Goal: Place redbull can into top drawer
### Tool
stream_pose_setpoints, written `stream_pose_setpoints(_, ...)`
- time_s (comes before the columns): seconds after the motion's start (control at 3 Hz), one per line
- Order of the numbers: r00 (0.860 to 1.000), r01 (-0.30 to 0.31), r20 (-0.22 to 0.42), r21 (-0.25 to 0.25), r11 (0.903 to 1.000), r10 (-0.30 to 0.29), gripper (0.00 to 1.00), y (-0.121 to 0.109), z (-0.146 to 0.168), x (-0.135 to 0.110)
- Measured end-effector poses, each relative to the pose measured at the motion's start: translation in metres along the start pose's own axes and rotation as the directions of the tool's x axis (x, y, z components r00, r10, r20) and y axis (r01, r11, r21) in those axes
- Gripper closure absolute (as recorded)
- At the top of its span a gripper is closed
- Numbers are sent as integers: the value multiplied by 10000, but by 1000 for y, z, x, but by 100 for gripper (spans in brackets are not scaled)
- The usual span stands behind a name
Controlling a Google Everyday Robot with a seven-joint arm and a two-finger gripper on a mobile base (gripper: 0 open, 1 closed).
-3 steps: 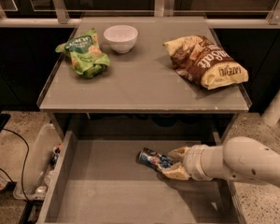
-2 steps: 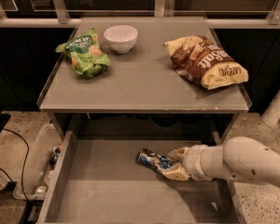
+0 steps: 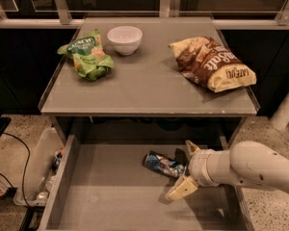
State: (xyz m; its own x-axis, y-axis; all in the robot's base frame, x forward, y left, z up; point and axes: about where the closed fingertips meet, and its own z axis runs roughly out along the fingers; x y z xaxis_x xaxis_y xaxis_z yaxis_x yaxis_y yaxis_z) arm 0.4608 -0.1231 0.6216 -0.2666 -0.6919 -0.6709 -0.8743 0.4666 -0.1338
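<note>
One redbull can (image 3: 161,163) lying on its side on the top drawer (image 3: 111,196) floor, right of middle, with the gripper (image 3: 179,170) just at its right end, fingers (image 3: 179,189) spread wide and seemingly not pinching it.

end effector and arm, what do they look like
The end effector, inside the top drawer on its right side, has two tan, wedge-shaped fingers on a white cylindrical wrist. The arm is a smooth, rounded white casing; no cables or markings show.
</note>
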Motion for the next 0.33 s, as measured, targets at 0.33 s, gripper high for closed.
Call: stream_pose_setpoints(0.33, 10000, 0, 0, 0, 10000, 0, 0, 0, 0, 0)
